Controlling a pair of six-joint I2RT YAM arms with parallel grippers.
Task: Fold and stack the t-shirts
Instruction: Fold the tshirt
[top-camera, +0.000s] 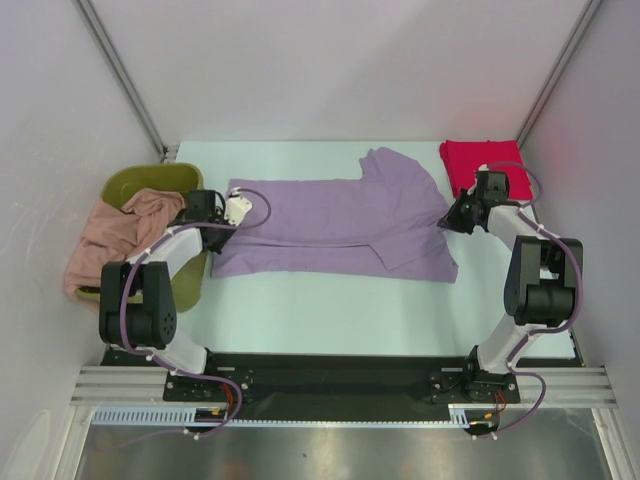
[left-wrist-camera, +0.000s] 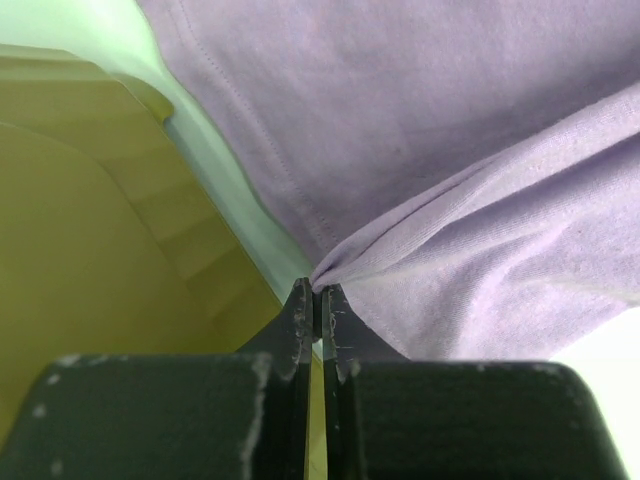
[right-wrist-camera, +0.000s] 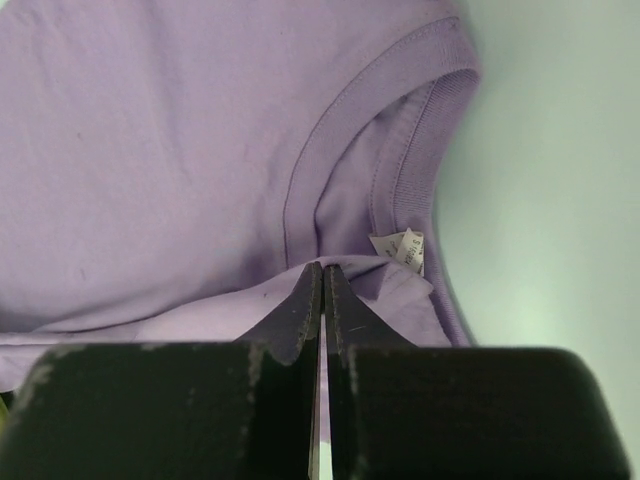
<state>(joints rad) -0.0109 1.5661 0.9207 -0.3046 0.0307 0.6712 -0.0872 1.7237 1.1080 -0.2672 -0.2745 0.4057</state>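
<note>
— What's beneath the left pincer (top-camera: 230, 215)?
— The left end of the lavender t-shirt, on a pale table (top-camera: 330, 310), evenly lit.
— And beyond it?
— A white back wall (top-camera: 330, 60), with a slanting metal post (top-camera: 120, 75) at its corner. Left of the pincer, a white side wall (top-camera: 40, 150).

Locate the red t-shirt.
In the top view, the red t-shirt lies at the far right corner of the table, just beyond the right gripper, beside the lavender t-shirt.

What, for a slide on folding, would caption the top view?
Left hand and right hand pinch opposite ends of the lavender t-shirt; red t-shirt far right, pink t-shirt over the bin.
</note>
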